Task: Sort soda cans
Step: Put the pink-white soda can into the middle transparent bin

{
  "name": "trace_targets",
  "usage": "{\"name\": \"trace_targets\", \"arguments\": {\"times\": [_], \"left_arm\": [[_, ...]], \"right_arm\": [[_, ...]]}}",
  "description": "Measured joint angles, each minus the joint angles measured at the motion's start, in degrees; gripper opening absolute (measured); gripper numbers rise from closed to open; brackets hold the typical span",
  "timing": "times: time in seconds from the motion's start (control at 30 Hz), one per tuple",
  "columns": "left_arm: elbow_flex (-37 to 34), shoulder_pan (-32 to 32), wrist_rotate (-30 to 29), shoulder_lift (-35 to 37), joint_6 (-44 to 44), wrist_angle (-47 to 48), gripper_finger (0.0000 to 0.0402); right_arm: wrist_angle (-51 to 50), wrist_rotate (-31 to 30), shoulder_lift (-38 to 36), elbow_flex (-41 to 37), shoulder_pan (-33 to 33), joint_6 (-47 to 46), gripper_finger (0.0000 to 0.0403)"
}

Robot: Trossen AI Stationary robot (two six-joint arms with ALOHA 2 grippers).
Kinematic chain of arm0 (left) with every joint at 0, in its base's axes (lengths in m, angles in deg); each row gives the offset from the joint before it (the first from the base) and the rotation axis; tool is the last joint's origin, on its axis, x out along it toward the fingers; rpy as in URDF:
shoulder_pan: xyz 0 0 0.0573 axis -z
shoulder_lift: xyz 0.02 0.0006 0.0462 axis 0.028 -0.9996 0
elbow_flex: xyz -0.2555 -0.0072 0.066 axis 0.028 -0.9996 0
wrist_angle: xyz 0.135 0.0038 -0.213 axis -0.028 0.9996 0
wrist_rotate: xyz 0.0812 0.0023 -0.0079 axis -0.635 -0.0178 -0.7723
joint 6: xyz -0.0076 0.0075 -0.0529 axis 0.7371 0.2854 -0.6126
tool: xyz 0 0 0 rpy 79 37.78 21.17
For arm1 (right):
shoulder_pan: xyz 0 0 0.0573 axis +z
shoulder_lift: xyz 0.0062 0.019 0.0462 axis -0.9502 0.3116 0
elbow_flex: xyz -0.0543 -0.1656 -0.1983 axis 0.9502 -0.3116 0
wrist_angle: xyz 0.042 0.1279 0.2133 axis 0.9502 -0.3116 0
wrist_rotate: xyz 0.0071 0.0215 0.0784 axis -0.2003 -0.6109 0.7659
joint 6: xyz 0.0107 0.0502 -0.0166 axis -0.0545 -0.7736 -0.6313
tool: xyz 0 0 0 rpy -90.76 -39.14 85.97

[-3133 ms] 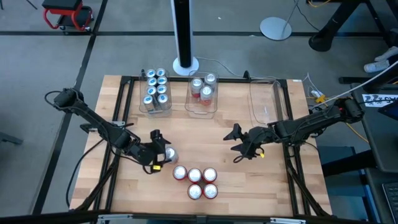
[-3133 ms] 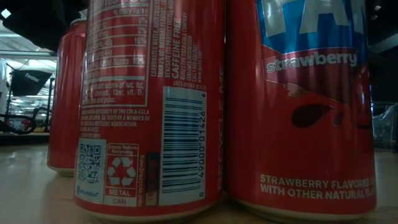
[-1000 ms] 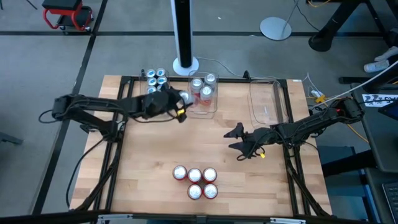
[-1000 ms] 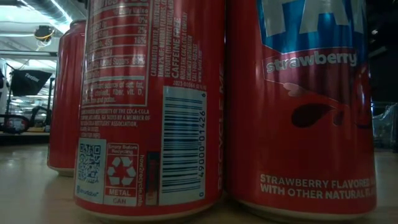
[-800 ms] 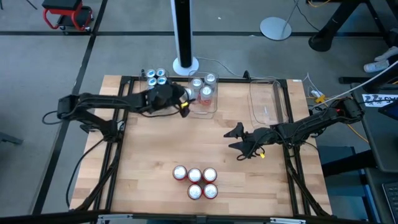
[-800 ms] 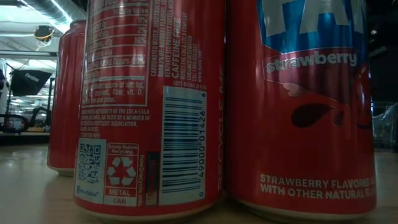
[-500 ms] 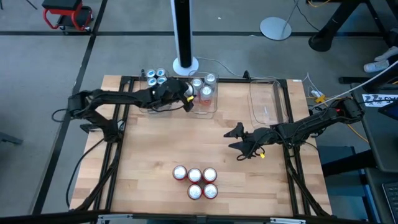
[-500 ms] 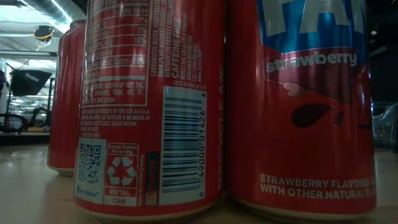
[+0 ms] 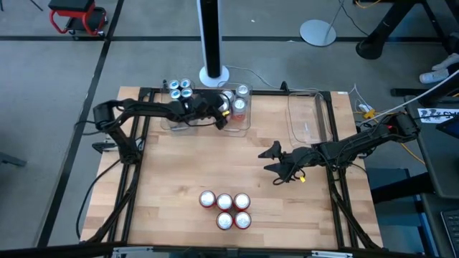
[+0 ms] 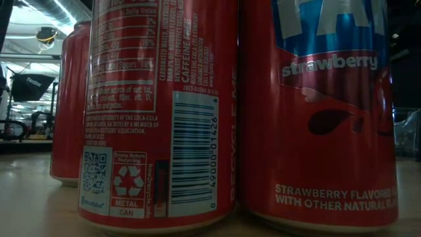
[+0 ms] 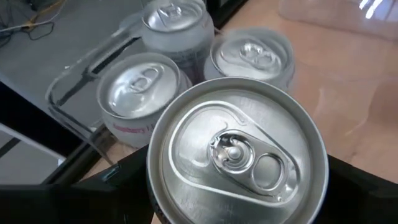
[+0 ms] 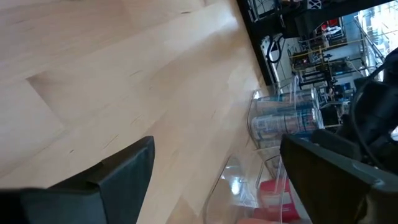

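Note:
My left gripper (image 9: 219,112) reaches over the near left corner of the middle clear tub (image 9: 246,123) and is shut on a silver-topped soda can (image 11: 236,152). Three silver cans with red print stand in that tub beyond it (image 11: 142,93). Several teal-blue cans (image 9: 179,89) fill the left tub. Several red cans (image 9: 224,210) stand in a cluster near the table's front edge and fill the low view (image 10: 158,112). My right gripper (image 9: 272,162) hangs open over bare wood at the table's right middle, with nothing between its fingers (image 12: 217,180). My left gripper pinches the can's side wall just under its top rim (image 11: 155,186) between its two fingers, one on each side. The fingers come from the table's left, slanting down. The can stands upright with its top up; its base is hidden by the can itself.
An empty clear tub (image 9: 308,115) stands at the back right. A white pole's base (image 9: 214,74) sits just beyond the far edge. Bare wood lies between the tubs and the red cans.
My left gripper has carried the can toward the table's far edge, from beside the red cans to the middle tub, and is about as high as before. The can has stayed upright in the hold.

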Motion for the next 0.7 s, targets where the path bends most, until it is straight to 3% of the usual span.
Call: {"name": "trace_targets", "arguments": {"times": [0.7], "left_arm": [[0.02,-1.81,-0.01,-1.94,-2.72,0.07,0.0293]], "right_arm": [[-0.37,0.02,0.00,0.00,-0.01,0.04,0.0347]]}}
